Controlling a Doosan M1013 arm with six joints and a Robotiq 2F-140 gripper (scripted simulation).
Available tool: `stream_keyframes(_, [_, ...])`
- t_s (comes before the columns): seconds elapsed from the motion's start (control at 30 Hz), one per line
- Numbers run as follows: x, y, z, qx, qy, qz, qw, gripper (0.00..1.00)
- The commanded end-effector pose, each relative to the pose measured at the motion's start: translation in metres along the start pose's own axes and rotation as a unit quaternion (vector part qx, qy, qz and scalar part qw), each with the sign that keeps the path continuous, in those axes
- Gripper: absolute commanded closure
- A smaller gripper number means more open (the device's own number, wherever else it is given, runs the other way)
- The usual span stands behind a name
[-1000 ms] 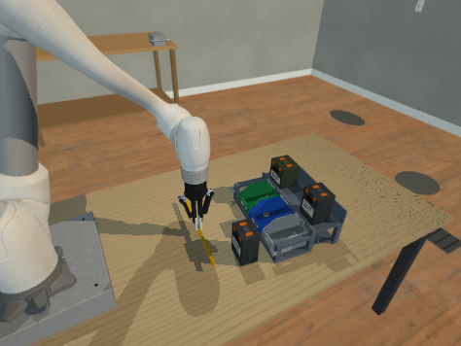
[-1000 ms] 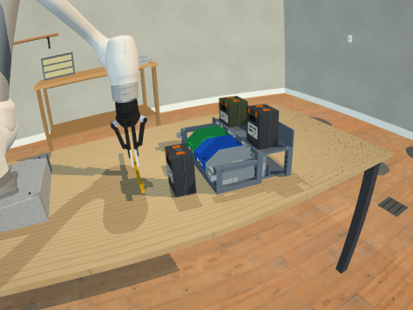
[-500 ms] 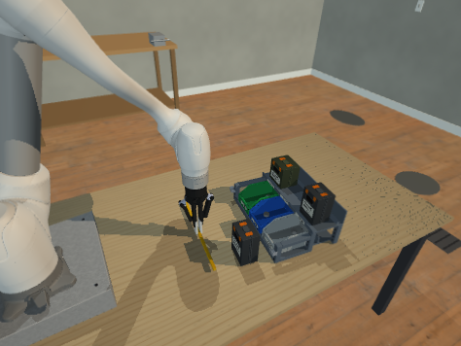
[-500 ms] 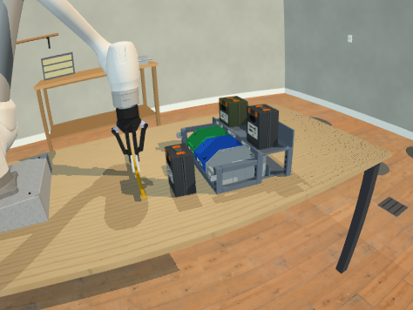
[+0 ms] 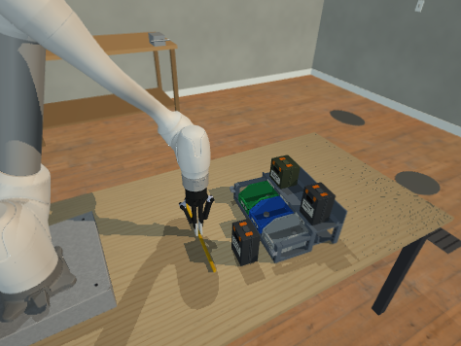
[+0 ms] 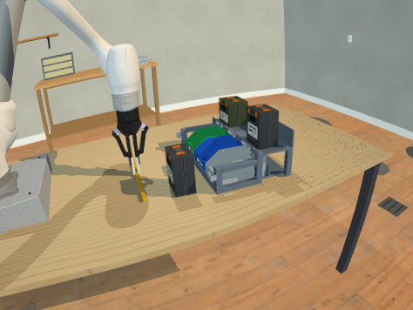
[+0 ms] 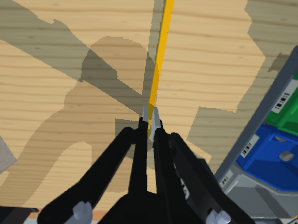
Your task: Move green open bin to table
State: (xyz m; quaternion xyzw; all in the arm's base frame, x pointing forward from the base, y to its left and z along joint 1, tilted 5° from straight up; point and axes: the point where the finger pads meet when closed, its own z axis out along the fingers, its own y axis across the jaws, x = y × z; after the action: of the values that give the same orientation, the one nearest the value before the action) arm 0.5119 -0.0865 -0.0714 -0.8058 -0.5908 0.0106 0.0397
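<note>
The green open bin [image 5: 258,192] [image 6: 206,135] [image 7: 291,112] sits at the far end of the low grey shelf [image 6: 219,185] [image 7: 257,112]. Its parts cannot be made out. Beside it are the blue bin [image 5: 278,208] [image 6: 220,148] [image 7: 265,147], with a round grey part inside, and the grey bin [image 5: 287,233] [image 6: 231,158] [image 7: 260,190]. My gripper [image 5: 198,232] [image 6: 135,167] [image 7: 149,112] is shut on a thin yellow bar [image 5: 208,255] [image 6: 141,189] [image 7: 164,40], low over the table and well apart from the bins. Whether the bar touches the table is unclear.
A black case [image 5: 244,243] [image 6: 180,171] stands on the table in front of the shelf, between gripper and grey bin. A second black case [image 5: 318,204] [image 6: 262,126] and a dark green case [image 5: 284,172] [image 6: 233,111] stand on the raised rear part.
</note>
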Motion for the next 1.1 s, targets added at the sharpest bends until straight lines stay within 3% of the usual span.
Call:
stream_keyframes(0.0, [0.0001, 0.0, 0.0001, 0.0, 0.0, 0.0, 1.0, 1.0])
stream_keyframes(0.13, [0.0001, 0.0, 0.0001, 0.0, 0.0, 0.0, 1.0, 1.0])
stream_keyframes(0.17, [0.0001, 0.0, 0.0, 0.0, 0.0, 0.0, 1.0, 0.43])
stream_keyframes(1.07, [0.0001, 0.0, 0.0, 0.0, 0.0, 0.0, 1.0, 0.43])
